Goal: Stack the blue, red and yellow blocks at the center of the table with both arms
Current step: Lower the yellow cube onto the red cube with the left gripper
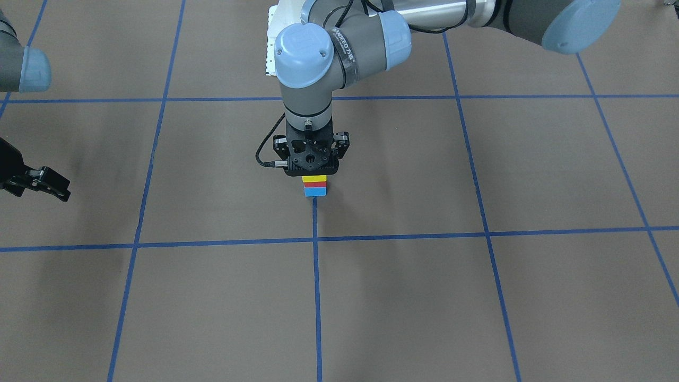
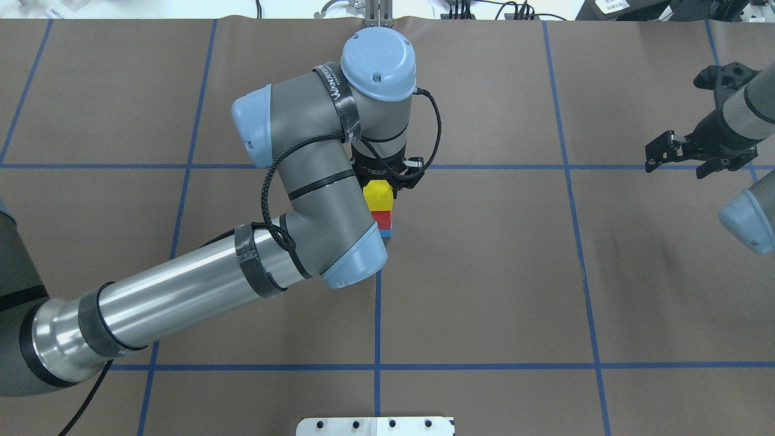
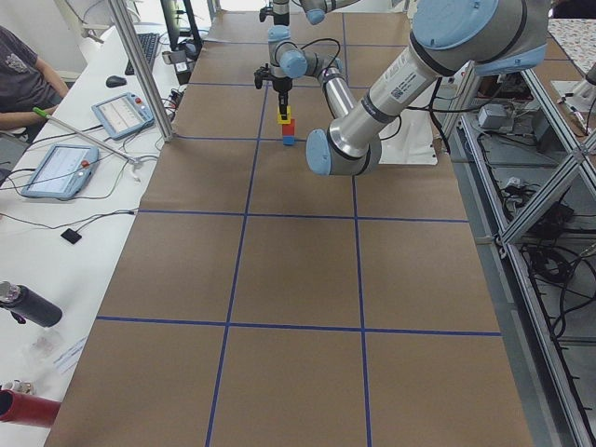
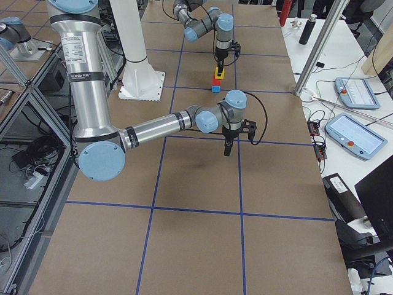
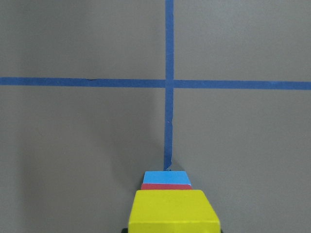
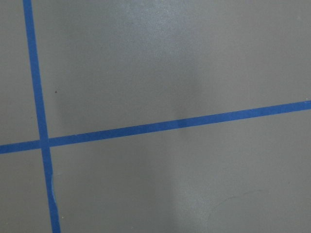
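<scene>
L gripper (image 1: 313,167) points straight down over the stack. Yellow block (image 5: 170,211) sits right under its body, red block (image 2: 381,217) directly below that, blue block (image 1: 315,191) at the bottom on the table (image 1: 424,297). Stack axis is vertical, in line w/ the gripper. Fingers are clamped on yellow. R gripper (image 4: 228,146) is well off to the side w/ nothing seen in it; opening unclear. L is far nearer; next is prob. release + straight lift.

We count three blocks: one yellow block (image 1: 314,178), one red block (image 1: 314,184), one blue block (image 1: 315,191); two arms, the left arm (image 2: 181,290) and the right arm (image 2: 742,108); one bench (image 1: 424,297).
</scene>
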